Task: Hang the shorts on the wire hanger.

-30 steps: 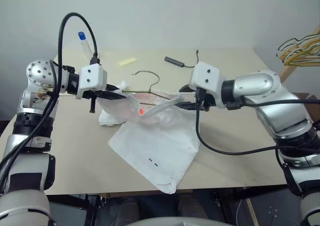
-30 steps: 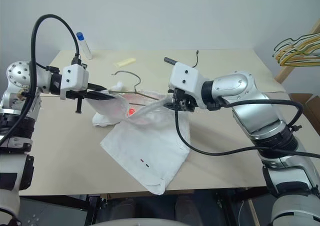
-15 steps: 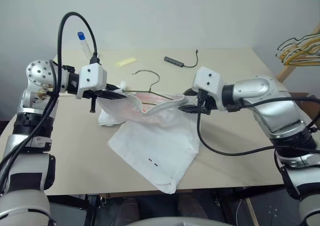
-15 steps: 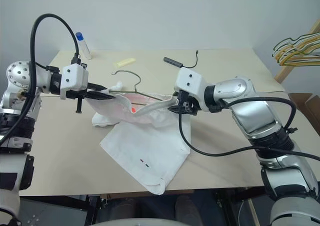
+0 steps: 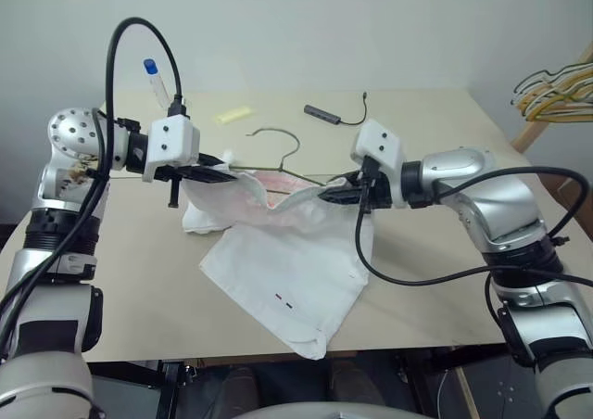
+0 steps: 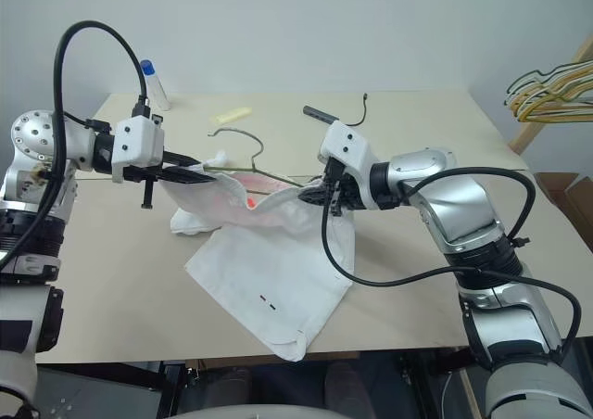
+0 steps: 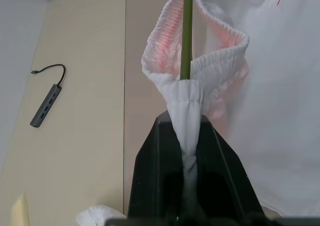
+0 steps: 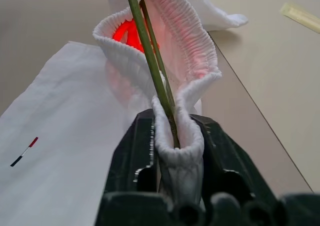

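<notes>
Now both claws, left point(image 5: 225, 165) and right point(image 5: 335, 195), pinch the shorts' point(image 5: 287, 271) waistband against the hanger point(image 5: 278, 164); next, let go of it with the left claw.

The white shorts point(image 5: 289, 269) hang by their gathered, pink-tinged waistband – legs trailing flat on the table. The thin wire hanger point(image 5: 276, 156) runs inside the waistband, hook up

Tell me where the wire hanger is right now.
In the left eye view the wire hanger is held above the table's middle, its ends inside the shorts' waistband between the left gripper and right gripper.
</notes>
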Controlling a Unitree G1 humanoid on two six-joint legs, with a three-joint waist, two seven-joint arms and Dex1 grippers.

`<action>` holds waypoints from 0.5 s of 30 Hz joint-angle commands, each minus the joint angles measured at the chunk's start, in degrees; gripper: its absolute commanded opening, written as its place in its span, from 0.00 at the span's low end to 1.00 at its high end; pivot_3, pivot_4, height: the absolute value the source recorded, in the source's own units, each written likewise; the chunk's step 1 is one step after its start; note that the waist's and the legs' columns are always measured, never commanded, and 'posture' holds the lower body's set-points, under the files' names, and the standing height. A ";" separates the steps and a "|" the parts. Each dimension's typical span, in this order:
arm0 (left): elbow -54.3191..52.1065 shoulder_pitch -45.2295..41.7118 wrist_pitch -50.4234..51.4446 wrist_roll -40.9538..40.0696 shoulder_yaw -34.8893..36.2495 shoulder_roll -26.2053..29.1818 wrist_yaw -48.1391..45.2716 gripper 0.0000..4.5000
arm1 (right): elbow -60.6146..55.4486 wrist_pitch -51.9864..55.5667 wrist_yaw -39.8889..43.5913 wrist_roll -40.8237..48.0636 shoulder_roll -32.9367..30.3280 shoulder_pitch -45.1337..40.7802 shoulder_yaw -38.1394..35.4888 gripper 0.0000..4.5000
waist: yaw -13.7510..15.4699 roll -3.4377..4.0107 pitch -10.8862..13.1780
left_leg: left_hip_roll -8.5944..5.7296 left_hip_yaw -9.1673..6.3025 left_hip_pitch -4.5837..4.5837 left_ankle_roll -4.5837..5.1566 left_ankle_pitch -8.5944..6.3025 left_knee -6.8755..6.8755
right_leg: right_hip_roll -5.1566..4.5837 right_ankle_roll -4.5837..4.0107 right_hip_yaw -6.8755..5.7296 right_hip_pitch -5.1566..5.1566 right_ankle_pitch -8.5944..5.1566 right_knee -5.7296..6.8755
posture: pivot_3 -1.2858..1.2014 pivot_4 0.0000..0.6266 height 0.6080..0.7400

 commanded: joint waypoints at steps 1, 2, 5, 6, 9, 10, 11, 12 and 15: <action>-1.20 -0.95 -0.51 -1.11 2.23 0.49 1.10 0.00 | -0.25 -1.38 -0.76 -0.75 0.27 -1.30 -1.64 0.04 | 0.00 0.00 0.00 | 0.00 0.00 0.00 0.00 0.00 0.00 | 0.00 0.00 0.00 0.00 0.00 0.00 | 0.51 0.00 1.00; -0.92 -0.90 -1.11 -0.98 2.33 0.35 1.35 0.00 | -0.19 -1.62 -0.85 -0.93 0.33 -1.26 -1.58 0.03 | 0.01 0.00 0.00 | 0.00 0.00 0.01 0.00 0.00 0.00 | 0.00 0.00 0.00 0.00 0.00 0.00 | 0.51 0.00 1.00; 0.01 -1.28 -0.76 -2.52 3.27 -0.68 1.25 0.07 | -0.30 -2.01 -0.79 -1.25 0.40 -1.10 -1.58 0.03 | 0.01 0.00 0.00 | 0.00 -0.01 0.00 0.00 0.00 0.00 | 0.00 0.00 0.00 0.00 0.00 0.01 | 0.51 0.00 1.00; 0.42 -1.81 0.00 -3.21 3.91 -1.40 2.07 0.16 | -0.38 -1.91 -0.84 -1.29 0.45 -1.03 -1.68 0.03 | 0.01 0.00 0.00 | 0.00 -0.01 0.00 0.00 0.00 0.00 | 0.00 0.00 0.00 0.00 0.00 0.01 | 0.51 0.00 1.00; 2.37 -3.00 -0.99 -1.79 4.43 -1.90 4.27 0.34 | -0.72 -1.72 -0.96 -1.26 0.47 -0.81 -2.03 0.02 | 0.03 0.00 0.00 | 0.00 -0.01 0.00 0.00 0.00 0.00 | 0.00 0.00 0.00 0.00 0.00 0.01 | 0.50 0.00 1.00; 2.94 -3.34 -0.99 -1.86 4.67 -2.07 4.65 0.41 | -0.85 -1.66 -1.07 -1.14 0.45 -0.66 -2.30 0.02 | 0.01 0.00 0.00 | 0.00 -0.01 0.00 0.00 0.00 0.00 | 0.00 0.00 0.00 0.00 0.00 0.00 | 0.50 0.00 1.00; 3.40 -3.73 -0.78 -2.34 5.11 -2.36 5.16 0.47 | -1.06 -1.72 -1.10 -1.00 0.36 -0.45 -2.59 0.02 | 0.00 0.00 0.00 | -0.01 -0.01 0.00 0.00 0.00 0.00 | 0.00 0.00 0.00 0.00 0.00 0.00 | 0.50 0.00 1.00; 4.00 -4.49 -0.78 -3.50 6.34 -2.96 6.26 0.54 | -1.45 -1.65 -1.13 -0.69 0.17 -0.11 -3.06 0.02 | 0.00 0.00 0.00 | -0.01 -0.01 0.00 0.00 0.00 0.00 | 0.00 0.00 0.00 0.00 0.00 0.00 | 0.50 0.00 1.00; 5.15 -8.42 2.74 -10.95 13.60 -4.91 9.98 0.73 | -2.92 -0.35 -1.76 0.07 -0.79 1.07 -4.80 0.02 | 0.10 -0.01 0.00 | 0.00 -0.02 -0.03 0.00 0.00 0.01 | -0.01 0.00 -0.02 0.00 0.00 0.00 | 0.50 0.00 1.00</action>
